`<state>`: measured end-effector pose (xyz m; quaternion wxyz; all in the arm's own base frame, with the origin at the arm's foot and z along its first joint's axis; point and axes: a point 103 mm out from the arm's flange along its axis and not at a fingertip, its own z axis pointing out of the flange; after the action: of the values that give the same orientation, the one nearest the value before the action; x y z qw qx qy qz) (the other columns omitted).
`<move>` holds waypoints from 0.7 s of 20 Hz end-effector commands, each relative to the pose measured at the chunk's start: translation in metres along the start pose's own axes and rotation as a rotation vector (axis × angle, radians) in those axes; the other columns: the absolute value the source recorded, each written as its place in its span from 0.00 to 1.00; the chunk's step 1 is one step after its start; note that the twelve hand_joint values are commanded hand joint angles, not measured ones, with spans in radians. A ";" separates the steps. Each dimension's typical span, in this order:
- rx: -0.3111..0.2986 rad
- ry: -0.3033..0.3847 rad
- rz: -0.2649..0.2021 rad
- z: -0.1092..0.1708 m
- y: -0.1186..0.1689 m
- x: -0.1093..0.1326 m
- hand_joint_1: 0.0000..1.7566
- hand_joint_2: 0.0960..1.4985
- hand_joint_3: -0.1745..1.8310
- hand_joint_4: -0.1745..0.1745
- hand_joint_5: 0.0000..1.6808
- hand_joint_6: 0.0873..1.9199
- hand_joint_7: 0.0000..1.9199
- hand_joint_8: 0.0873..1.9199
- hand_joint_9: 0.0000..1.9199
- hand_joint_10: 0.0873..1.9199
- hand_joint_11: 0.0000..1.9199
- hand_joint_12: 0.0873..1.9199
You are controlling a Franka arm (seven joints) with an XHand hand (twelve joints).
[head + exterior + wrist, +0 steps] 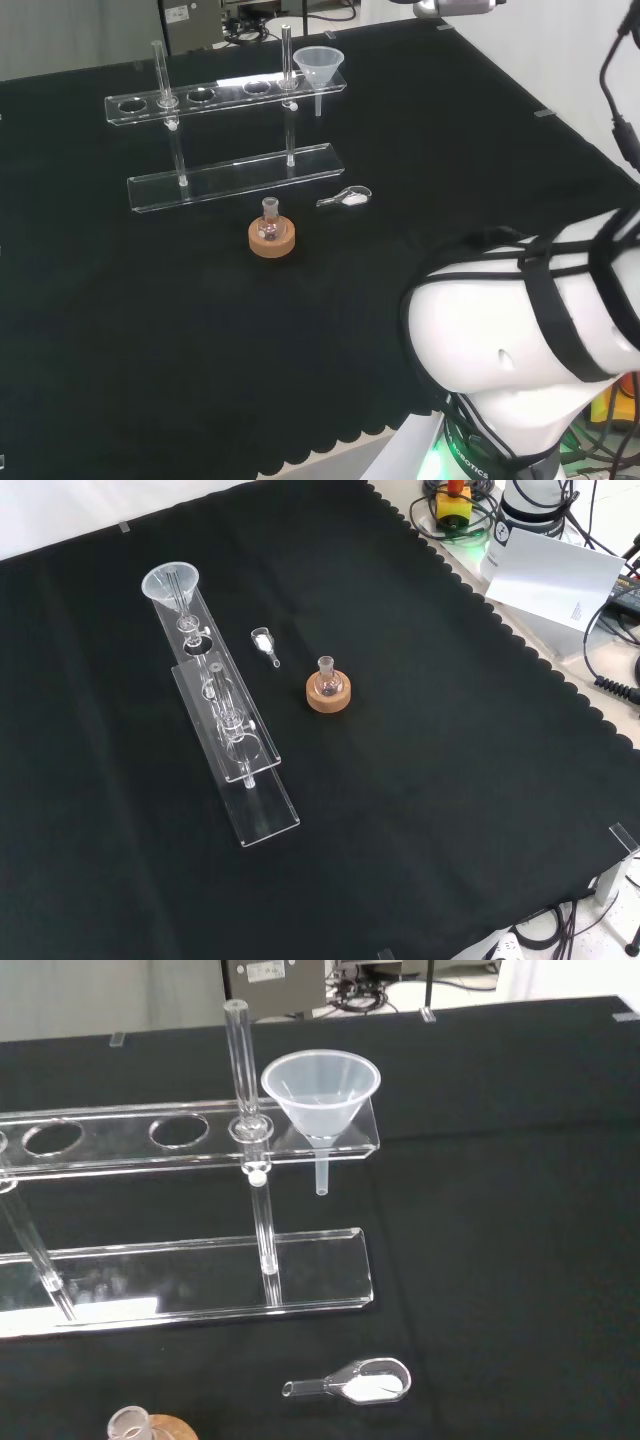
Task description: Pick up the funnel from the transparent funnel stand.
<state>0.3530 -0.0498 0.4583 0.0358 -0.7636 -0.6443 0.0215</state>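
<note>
Bench cloth [120, 330]: black fabric, matt, scalloped along its edge. Funnel stand [190, 1295]: clear glossy plastic plates joined by clear rods, bright reflections on the flat surfaces. Funnel [321, 1087]: translucent, milky plastic, smooth. Small flask [325, 669]: clear glass. Ring stand [271, 239] under it: cork, tan, matt. Scoop [360, 1382]: clear, glossy, holding white powder. Arm link [510, 330]: smooth white plastic, slight sheen.

Head view: behind the arm, high, looking over the desk [120, 330]. Front view: left side, steeply downward. Wrist view: close, low. Shared: the funnel stand [225, 95].
</note>
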 end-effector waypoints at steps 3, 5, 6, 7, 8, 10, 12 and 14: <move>0.057 0.025 0.012 0.017 0.091 -0.041 0.07 0.75 0.25 0.55 0.07 0.00 0.05 0.09 0.04 0.30 0.00 0.70; 0.075 0.020 0.010 0.024 0.107 -0.041 0.08 0.74 0.25 0.54 0.08 0.00 0.04 0.13 0.04 0.32 0.00 0.70; 0.080 0.017 0.005 0.027 0.114 -0.041 0.08 0.74 0.25 0.54 0.08 0.00 0.03 0.15 0.04 0.32 0.00 0.70; 0.083 0.016 -0.001 0.031 0.121 -0.039 0.09 0.74 0.25 0.54 0.08 0.00 0.02 0.16 0.04 0.32 0.00 0.71; 0.090 0.014 -0.007 0.035 0.128 -0.037 0.09 0.73 0.25 0.53 0.08 0.00 0.02 0.18 0.04 0.32 0.00 0.71; 0.096 0.012 -0.016 0.042 0.140 -0.034 0.09 0.73 0.25 0.53 0.08 0.00 0.01 0.19 0.04 0.32 0.00 0.71; 0.099 0.012 -0.024 0.047 0.149 -0.031 0.10 0.73 0.25 0.51 0.08 0.00 0.01 0.20 0.04 0.33 0.00 0.71; 0.109 0.008 -0.031 0.052 0.157 -0.029 0.11 0.72 0.25 0.49 0.09 0.00 0.02 0.20 0.05 0.33 0.00 0.71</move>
<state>0.4606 -0.0948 0.4084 0.0793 -0.7592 -0.6436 0.0556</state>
